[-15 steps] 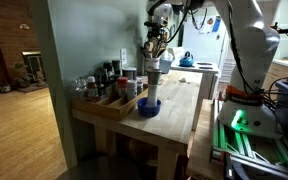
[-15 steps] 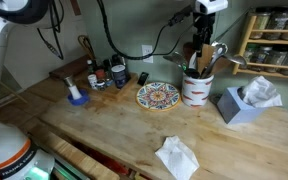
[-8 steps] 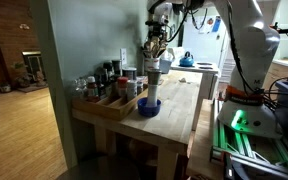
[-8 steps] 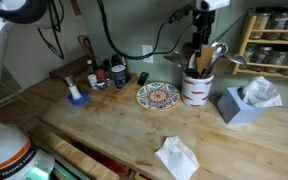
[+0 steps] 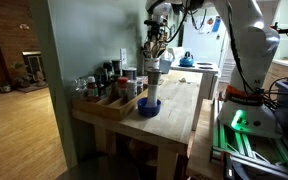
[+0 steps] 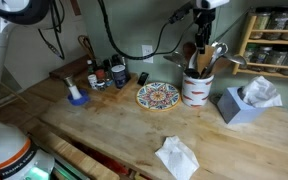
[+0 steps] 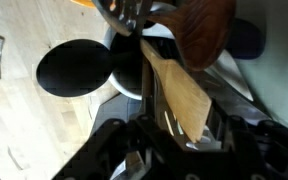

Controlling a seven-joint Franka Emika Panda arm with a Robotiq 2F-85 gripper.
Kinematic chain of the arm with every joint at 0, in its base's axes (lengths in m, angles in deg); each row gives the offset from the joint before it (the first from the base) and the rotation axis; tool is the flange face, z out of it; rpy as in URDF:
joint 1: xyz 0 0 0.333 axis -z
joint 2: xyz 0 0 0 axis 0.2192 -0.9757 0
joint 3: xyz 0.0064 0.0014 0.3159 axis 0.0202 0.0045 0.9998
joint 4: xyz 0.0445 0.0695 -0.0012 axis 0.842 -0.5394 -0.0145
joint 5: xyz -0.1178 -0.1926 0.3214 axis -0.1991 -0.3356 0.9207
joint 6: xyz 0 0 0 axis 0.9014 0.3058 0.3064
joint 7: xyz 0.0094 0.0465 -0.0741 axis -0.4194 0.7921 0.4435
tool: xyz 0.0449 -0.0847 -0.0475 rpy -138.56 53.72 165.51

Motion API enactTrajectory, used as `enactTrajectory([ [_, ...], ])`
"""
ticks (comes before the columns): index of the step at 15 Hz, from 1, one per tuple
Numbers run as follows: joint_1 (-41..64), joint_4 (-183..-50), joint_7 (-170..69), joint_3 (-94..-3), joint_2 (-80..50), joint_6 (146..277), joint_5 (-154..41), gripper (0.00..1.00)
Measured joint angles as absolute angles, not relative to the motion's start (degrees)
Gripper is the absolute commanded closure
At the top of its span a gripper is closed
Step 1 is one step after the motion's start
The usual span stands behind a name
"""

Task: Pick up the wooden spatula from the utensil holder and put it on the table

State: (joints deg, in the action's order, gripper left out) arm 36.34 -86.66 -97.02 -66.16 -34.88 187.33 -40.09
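Spatula: pale wood, runs up between the fingers in the wrist view. The claw is still closing around it, though the gap itself is half hidden. Claw hangs directly over the holder, right of centre at the back of the worktop. Spatula's lower end appears to sit in the holder among other utensils, with a dark spoon just beside it.

Judged: grasp not yet made, lift not yet done. Left to do: close on the spatula, draw it up clear of the rim, carry to bare wood, lay flat, release.
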Motion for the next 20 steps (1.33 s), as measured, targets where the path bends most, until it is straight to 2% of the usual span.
enactTrajectory([
  [3,36.23,-86.62,-96.91,-66.15,-35.46,189.58,-40.09,0.97],
  [4,36.22,-86.61,-96.87,-66.16,-35.62,190.04,-40.11,1.00],
  [6,36.21,-86.42,-96.55,-66.22,-35.82,189.90,-40.63,0.97],
  [13,36.26,-85.18,-95.11,-66.66,-35.63,183.63,-44.75,0.98],
  [20,36.26,-85.01,-93.73,-66.69,-33.64,182.60,-44.92,0.98],
])
